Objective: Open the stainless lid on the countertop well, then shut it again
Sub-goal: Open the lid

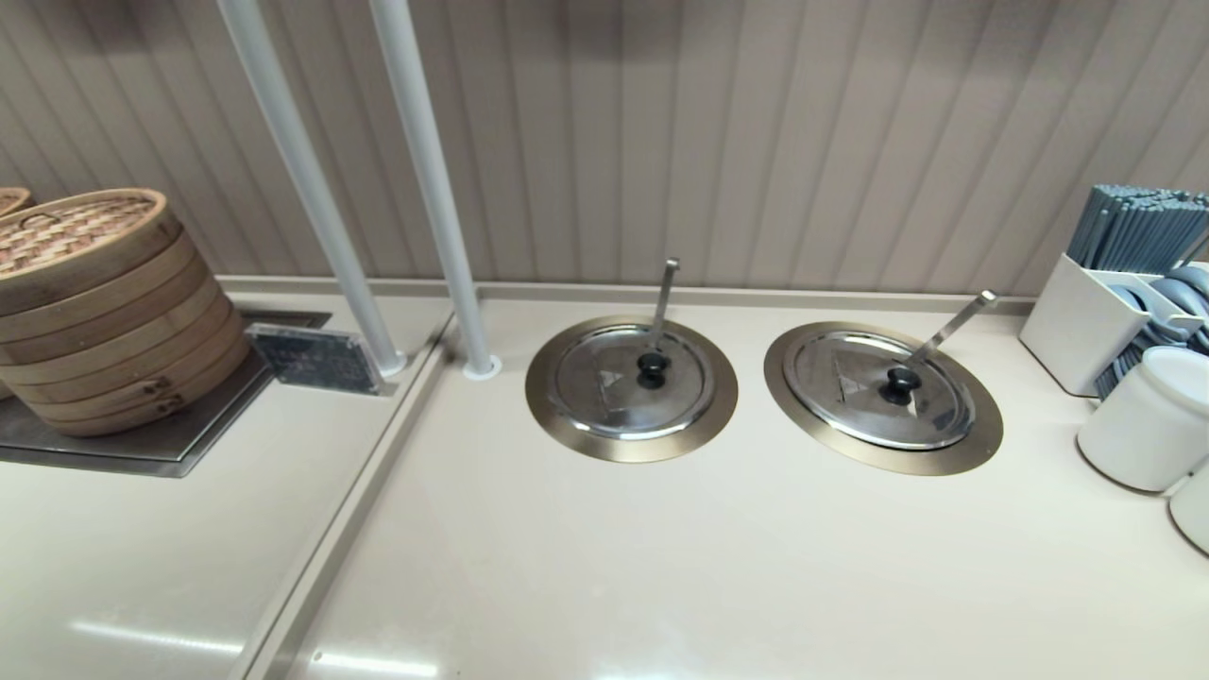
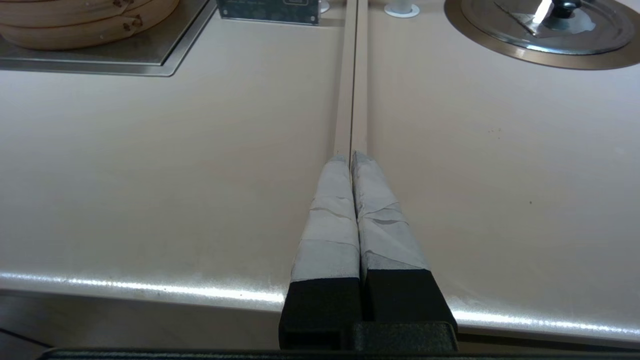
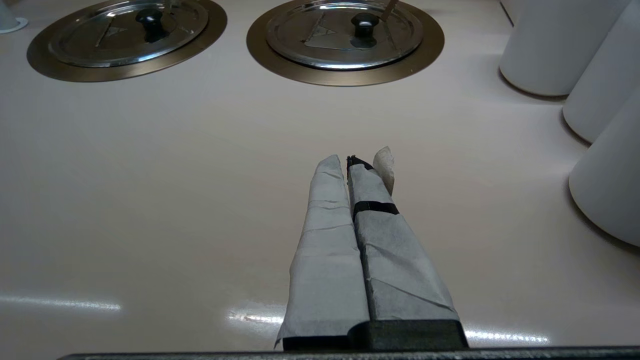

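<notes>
Left gripper (image 2: 351, 156): two long tapering fingers (image 2: 332, 220) wrapped in creased pale grey tape, wrap seams showing; untaped black rectangular bases; black housing bar along the frame's lower edge.

Right gripper (image 3: 350, 161): two tapering fingers (image 3: 325, 240) in wrinkled pale grey tape; one narrow black band; black tip exposed; loose tape flap; black base block.

The beige worktop (image 1: 661, 567) is carrying the countertop well (image 1: 978, 439) (lidded); its twin collar (image 1: 567, 430) is sitting beside it, white canisters (image 1: 1148, 420) opposite, bamboo steamers (image 1: 104, 302) beyond the twin.
</notes>
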{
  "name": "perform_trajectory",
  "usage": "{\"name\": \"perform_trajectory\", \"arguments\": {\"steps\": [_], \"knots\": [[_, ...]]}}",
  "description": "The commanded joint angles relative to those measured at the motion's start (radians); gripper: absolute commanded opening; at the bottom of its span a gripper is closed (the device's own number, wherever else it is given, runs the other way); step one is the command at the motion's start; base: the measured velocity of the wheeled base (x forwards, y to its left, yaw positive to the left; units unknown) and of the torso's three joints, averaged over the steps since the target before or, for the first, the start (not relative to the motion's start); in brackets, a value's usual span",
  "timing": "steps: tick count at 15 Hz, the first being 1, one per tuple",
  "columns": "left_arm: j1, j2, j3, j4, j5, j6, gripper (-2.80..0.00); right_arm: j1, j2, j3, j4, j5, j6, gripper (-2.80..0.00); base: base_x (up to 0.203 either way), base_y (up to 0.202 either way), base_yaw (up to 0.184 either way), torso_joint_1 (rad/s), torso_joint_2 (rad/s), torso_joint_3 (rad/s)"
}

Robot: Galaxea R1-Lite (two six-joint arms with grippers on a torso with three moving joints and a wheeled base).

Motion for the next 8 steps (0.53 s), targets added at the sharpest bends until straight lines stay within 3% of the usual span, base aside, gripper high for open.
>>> {"name": "perform_trajectory", "arguments": {"steps": [1,8], "knots": [[0.000,0.000,0.000,-0.001,0.000,0.000,-2.80,0.000,0.002,0.000,0.000,0.000,0.000,-2.80,0.000,0.000,0.000,0.000,0.00,0.000],[0.000,0.000,0.000,-0.001,0.000,0.000,-2.80,0.000,0.002,0.000,-0.002,-0.001,0.014,-2.80,0.000,0.000,0.000,0.000,0.00,0.000]]}}
